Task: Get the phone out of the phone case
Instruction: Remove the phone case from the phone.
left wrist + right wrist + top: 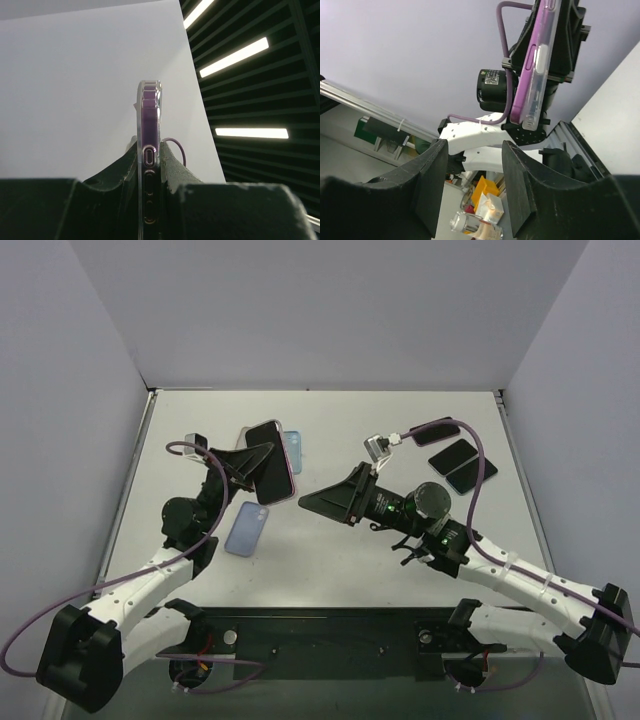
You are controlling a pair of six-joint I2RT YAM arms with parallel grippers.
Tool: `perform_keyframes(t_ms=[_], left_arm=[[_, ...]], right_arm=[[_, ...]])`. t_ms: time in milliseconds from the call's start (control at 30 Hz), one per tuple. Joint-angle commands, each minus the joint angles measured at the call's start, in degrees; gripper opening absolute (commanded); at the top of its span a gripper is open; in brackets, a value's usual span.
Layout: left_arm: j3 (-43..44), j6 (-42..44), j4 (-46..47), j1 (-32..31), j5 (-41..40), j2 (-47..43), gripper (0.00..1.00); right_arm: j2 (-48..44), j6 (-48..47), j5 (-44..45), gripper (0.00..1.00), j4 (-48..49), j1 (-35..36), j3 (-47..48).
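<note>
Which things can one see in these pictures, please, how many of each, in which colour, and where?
phone in clear case: one, purple edge and dark screen, lifted above the table's left half, on edge between the fingers
light blue slabs: two, phone or case, cannot tell; one flat near the left arm, one behind the held phone
dark phones: three, black, flat, in a row at the far right
table: one, pale grey
left claw: one, black, shut on the phone in clear case
right claw: one, black, open and empty, facing the phone
</note>
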Motion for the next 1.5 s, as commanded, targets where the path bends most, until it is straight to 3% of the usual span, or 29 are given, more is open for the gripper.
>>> perform_keyframes(t_ms=[0, 1000, 1467], left_arm=[[1.0, -2.3, 4.0, 0.1, -1.8, -0.3, 0.00], [1.8, -3.6, 5.7, 0.2, -1.5, -0.1, 0.00], [2.6, -2.0, 3.5, -0.1, -1.1, -1.6, 0.00]], right_arm=[[3.5, 3.1, -1.6, 0.42, 10.3, 0.6, 3.8], [6.8, -1.2, -1.6, 0.40, 5.5, 0.5, 6.0], [7.6, -4.0, 2.4, 0.40, 0.4, 0.6, 7.8]])
